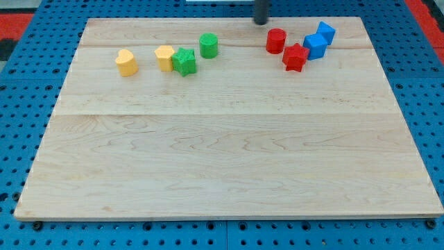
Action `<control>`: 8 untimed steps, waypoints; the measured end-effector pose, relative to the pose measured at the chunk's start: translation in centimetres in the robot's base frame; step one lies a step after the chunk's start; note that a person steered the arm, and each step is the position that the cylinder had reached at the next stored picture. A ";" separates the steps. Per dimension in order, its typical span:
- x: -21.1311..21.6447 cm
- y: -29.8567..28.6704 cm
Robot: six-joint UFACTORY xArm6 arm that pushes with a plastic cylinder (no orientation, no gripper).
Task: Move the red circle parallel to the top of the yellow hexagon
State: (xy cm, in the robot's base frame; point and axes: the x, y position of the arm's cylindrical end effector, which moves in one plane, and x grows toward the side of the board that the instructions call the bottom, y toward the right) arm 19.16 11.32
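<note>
My tip sits at the top edge of the wooden board, a dark, blurry stub. Rod above it cut off by the view's top. No fingers here to open or shut, just the rod end, touching no block.

At 5 o'clock from my tip, very near: the red circle, a short round block. At 5 o'clock from that, just beside it: a red star-like block, shape hard to make out. At 2 o'clock from the red star-like block, touching it or nearly so: a blue block. At 1 o'clock again, pressed close: another blue block. Shapes of both blue ones hard to tell.

Far off at 9 o'clock from the red circle: a green round block. Then a green star, touching the yellow hexagon and hiding a bit of its side. Farthest at 9 o'clock, apart: a yellow heart.

Under the board: a blue pegboard table with little holes.
</note>
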 end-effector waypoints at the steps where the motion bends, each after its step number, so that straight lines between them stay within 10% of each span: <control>1: 1.9 3.0; 3: 8.6 2.2; 8: 2.6 -18.7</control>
